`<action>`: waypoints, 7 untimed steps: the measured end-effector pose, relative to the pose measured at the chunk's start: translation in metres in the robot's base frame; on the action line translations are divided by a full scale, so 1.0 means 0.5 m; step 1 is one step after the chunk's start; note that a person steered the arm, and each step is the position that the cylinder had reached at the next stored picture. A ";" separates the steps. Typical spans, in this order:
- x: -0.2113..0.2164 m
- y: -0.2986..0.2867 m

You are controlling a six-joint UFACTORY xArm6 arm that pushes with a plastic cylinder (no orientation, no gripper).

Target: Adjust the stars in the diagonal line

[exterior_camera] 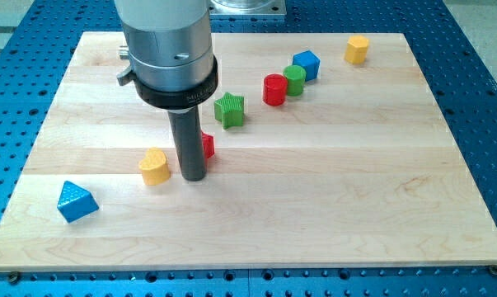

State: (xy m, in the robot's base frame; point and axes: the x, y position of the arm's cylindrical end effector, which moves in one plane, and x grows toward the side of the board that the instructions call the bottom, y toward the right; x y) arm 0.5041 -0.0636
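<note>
My tip [193,176] rests on the board, left of centre. A red block [207,146], mostly hidden behind the rod so its shape cannot be made out, touches the rod's right side. A green star [229,110] lies up and to the right of it. A yellow heart [154,166] lies just left of the tip, a small gap apart. These three form a diagonal rising to the view's right.
Further along the diagonal stand a red cylinder [274,89], a green cylinder [294,79] and a blue cube [306,64]. A yellow hexagon block [357,49] is at the top right. A blue triangle [76,201] lies at the bottom left. The wooden board [355,181] has blue perforated table around it.
</note>
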 end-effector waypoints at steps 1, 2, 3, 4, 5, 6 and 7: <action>-0.013 0.040; -0.043 0.027; 0.016 0.024; 0.030 -0.001; 0.035 -0.045; 0.084 -0.007; 0.083 0.217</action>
